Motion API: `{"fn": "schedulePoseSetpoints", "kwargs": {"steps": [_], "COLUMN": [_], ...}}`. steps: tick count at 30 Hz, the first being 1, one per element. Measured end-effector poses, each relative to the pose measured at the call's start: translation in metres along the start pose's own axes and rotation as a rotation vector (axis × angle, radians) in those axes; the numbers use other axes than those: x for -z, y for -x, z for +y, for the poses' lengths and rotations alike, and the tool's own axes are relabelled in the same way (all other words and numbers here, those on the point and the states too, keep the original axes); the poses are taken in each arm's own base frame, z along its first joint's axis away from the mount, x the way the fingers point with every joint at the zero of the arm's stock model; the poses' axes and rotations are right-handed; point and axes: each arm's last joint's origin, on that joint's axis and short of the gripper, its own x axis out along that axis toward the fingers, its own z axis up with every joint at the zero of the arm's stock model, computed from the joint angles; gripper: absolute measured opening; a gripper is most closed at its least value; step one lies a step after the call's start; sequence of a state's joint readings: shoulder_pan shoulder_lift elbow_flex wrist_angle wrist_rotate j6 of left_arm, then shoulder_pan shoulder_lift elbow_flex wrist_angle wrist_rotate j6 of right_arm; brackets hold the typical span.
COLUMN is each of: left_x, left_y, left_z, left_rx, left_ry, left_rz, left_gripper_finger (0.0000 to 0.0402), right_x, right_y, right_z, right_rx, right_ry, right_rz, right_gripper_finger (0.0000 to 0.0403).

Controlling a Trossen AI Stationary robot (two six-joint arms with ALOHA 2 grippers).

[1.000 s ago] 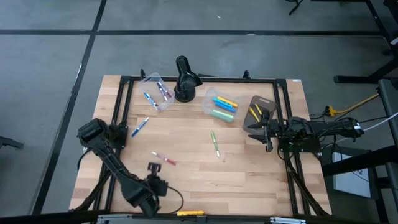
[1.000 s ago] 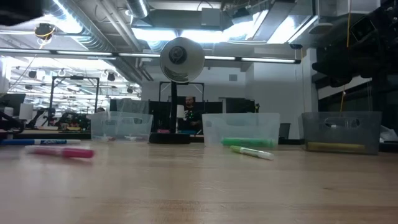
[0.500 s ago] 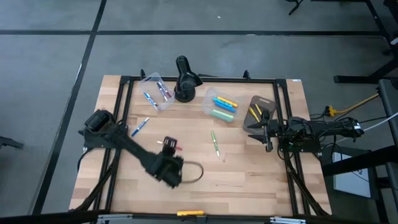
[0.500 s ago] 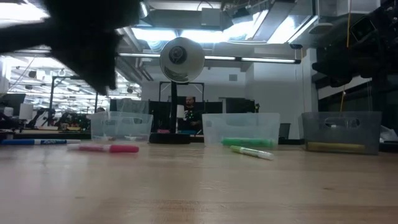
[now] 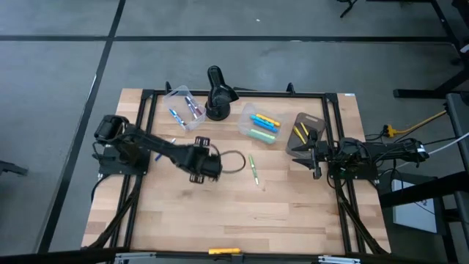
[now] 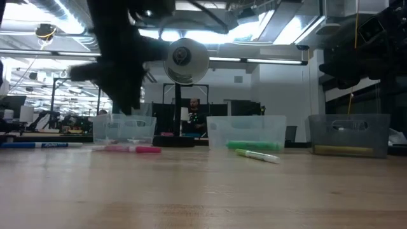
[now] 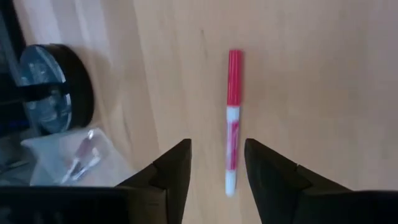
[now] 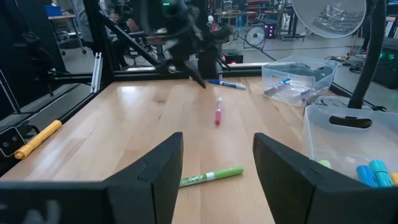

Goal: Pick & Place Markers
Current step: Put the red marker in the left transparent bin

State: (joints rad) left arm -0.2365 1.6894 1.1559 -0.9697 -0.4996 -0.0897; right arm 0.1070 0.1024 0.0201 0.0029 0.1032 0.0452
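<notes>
The left arm (image 6: pixel 117 63) is a dark blur in the low view. From above it hides the red marker (image 7: pixel 232 121). The markers in the tubs (image 5: pixel 187 108) are small but visible from above.

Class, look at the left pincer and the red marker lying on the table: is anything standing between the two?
Nothing visible does. In the left wrist view the left pincer is open, and the red marker lies flat on bare wood of the table just ahead of it. The lamp base and clear tub sit off to one side.
</notes>
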Motion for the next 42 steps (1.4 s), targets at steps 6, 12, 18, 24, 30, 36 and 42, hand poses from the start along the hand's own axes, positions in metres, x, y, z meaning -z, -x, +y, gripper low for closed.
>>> {"fn": "schedulePoseSetpoints", "kwargs": {"steps": [6,12,18,24,30,36,42], "left_x": [0.003,0.012,0.019,0.021,0.027,0.030,0.027], "left_y": [-0.040,-0.070,-0.081,-0.098,-0.124,-0.126,-0.119], "left_z": [0.034,0.072,0.091,0.095,0.088,0.084,0.079], "left_rx": [0.018,0.104,0.298,0.339,0.405,0.420,0.411], "left_ry": [0.092,0.206,0.257,0.222,0.241,0.252,0.231], "left_rz": [-0.062,-0.032,-0.050,-0.030,-0.044,-0.038,-0.056], "left_gripper_finger": [0.0148,0.0143,0.0138,0.0134,0.0133,0.0112,0.0069], "right_x": [0.000,0.000,0.000,0.000,0.000,0.000,0.000], "right_y": [0.000,0.000,0.000,0.000,0.000,0.000,0.000], "right_z": [0.000,0.000,0.000,0.000,0.000,0.000,0.000], "right_rx": [0.000,0.000,0.000,0.000,0.000,0.000,0.000], "right_ry": [0.000,0.000,0.000,0.000,0.000,0.000,0.000], "right_rz": [0.000,0.000,0.000,0.000,0.000,0.000,0.000], "right_gripper_finger": [0.0194,0.0194,0.0194,0.0194,0.0194,0.0194,0.0194]}}
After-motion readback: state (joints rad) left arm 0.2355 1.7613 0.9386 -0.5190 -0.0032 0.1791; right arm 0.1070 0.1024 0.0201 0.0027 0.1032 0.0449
